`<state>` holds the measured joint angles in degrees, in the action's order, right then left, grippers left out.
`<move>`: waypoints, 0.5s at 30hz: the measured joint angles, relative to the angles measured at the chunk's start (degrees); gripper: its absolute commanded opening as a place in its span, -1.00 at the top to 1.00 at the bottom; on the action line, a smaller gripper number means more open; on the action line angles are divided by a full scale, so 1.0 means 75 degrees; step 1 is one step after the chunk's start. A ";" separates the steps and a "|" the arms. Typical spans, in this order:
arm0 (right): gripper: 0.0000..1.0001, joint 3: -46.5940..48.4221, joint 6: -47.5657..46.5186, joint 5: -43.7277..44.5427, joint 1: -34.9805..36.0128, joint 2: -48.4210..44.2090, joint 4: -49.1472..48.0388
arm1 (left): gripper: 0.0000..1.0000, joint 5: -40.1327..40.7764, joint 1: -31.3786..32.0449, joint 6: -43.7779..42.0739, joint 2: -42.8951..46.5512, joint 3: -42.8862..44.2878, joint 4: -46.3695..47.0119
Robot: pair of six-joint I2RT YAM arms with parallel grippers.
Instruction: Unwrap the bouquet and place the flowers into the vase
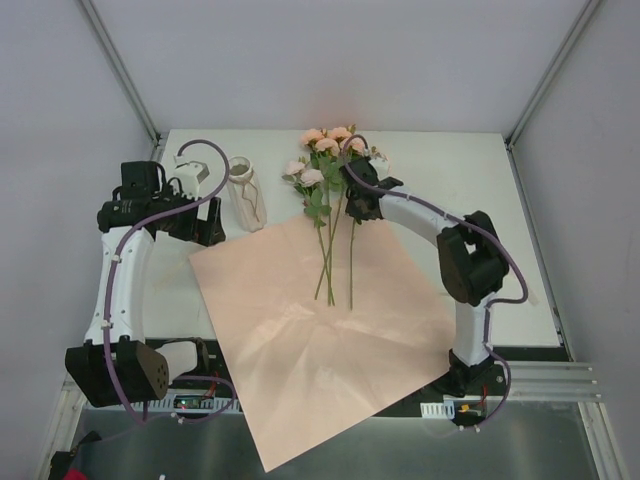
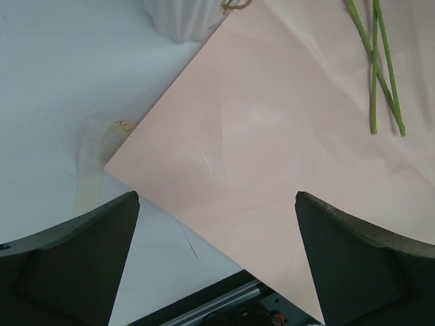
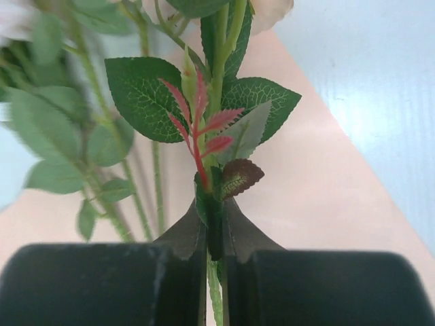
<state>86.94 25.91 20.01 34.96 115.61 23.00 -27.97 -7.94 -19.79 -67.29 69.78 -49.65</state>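
The bouquet lies unwrapped. Its pink paper sheet (image 1: 320, 330) is spread flat on the table. The flowers (image 1: 328, 158) lie across the sheet's far corner, peach and pale pink blooms pointing away and green stems (image 2: 377, 68) trailing onto the paper. My right gripper (image 1: 353, 185) is over the leafy part and shut on one green stem (image 3: 217, 102), with leaves just beyond the fingertips (image 3: 197, 224). The white vase (image 1: 246, 195) stands upright left of the flowers; its base (image 2: 183, 17) shows in the left wrist view. My left gripper (image 1: 205, 228) hangs open and holds nothing, beside the vase, over the paper's left corner (image 2: 285, 136).
A pale cream ribbon (image 2: 95, 153) lies on the white table (image 1: 480, 170) by the paper's left corner. The sheet's near corner overhangs the table's front edge by the arm bases. Grey walls close in the table on three sides.
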 measured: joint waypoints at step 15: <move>0.98 0.0868 -0.1705 -0.0181 0.0755 -0.2859 -0.2232 | -0.98 0.0597 -0.0860 0.0935 -0.0358 -0.0338 0.0761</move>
<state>93.45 13.13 18.65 40.62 94.17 6.26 -23.49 -14.39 -12.78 -69.97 67.24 -43.94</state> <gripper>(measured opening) 0.058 0.992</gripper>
